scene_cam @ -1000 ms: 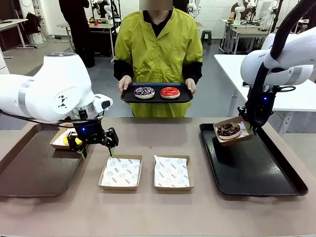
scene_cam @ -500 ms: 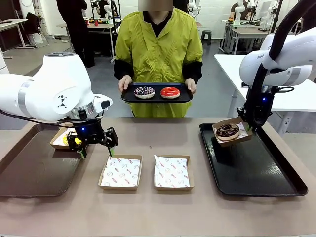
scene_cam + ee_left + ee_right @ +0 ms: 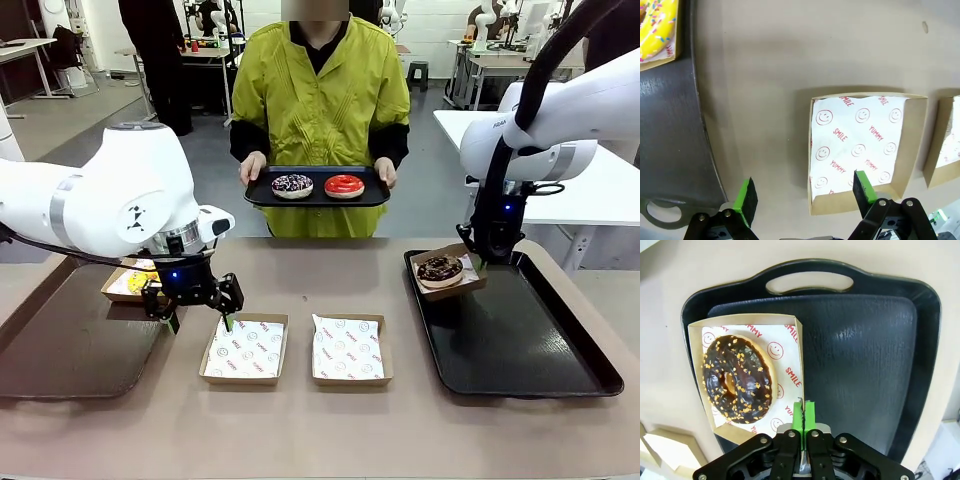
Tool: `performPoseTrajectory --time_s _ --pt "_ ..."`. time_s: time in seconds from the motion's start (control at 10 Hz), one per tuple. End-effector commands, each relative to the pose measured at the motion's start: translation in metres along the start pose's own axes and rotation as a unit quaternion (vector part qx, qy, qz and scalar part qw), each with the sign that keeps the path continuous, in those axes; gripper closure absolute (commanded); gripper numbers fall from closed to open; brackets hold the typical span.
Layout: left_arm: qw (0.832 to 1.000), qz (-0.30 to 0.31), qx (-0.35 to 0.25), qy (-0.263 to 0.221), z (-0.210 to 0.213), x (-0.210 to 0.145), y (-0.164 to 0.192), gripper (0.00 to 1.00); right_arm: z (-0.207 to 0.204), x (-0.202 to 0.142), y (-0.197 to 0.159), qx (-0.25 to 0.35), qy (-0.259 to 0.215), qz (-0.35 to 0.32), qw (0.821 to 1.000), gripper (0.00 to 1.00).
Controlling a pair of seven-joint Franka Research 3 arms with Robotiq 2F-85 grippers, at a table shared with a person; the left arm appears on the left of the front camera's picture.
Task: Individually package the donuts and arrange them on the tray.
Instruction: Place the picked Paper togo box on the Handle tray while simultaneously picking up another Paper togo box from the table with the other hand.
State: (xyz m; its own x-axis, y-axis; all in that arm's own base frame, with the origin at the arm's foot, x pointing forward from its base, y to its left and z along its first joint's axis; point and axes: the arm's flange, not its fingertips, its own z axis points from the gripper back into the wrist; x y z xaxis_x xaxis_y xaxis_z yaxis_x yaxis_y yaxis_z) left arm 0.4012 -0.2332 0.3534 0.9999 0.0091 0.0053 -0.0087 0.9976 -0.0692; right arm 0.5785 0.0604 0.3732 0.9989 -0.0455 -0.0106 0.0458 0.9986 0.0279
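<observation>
Right end effector point(image 3: 804, 410) clamped shut on a box wall; left end effector point(image 3: 805, 185) apart, holding nothing.
Right: the box point(image 3: 788, 367) carries the chocolate donut point(image 3: 737, 378) at the handle end of the black tray point(image 3: 865, 340). Left: over the tabletop point(image 3: 790, 50), between the brown tray point(image 3: 670, 150) with the boxed yellow donut point(image 3: 655, 25) and the empty boxes point(image 3: 860, 145). The person's tray point(image 3: 316, 202) carries the sprinkled donut point(image 3: 292, 185) and red donut point(image 3: 344, 186).
</observation>
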Motion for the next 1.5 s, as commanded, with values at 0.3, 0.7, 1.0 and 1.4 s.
performPoseTrajectory --time_s 0.3,0.7,1.0,1.4 --pt "0.999 -0.027 0.029 -0.008 -0.029 0.014 -0.012 0.00 -0.002 0.009 0.000 0.016 0.011 -0.014 1.000 0.99" --pt "0.999 -0.024 0.025 -0.005 -0.033 0.020 -0.016 0.59 -0.003 0.011 -0.003 0.023 0.010 0.003 1.000 0.52" --pt "0.999 -0.023 0.024 -0.004 -0.030 0.022 -0.015 1.00 -0.002 0.011 -0.004 0.031 0.020 0.000 0.999 0.00" --pt "1.000 -0.021 0.022 -0.003 -0.027 0.022 -0.014 1.00 -0.002 0.010 -0.004 0.035 0.022 0.002 0.999 0.00"
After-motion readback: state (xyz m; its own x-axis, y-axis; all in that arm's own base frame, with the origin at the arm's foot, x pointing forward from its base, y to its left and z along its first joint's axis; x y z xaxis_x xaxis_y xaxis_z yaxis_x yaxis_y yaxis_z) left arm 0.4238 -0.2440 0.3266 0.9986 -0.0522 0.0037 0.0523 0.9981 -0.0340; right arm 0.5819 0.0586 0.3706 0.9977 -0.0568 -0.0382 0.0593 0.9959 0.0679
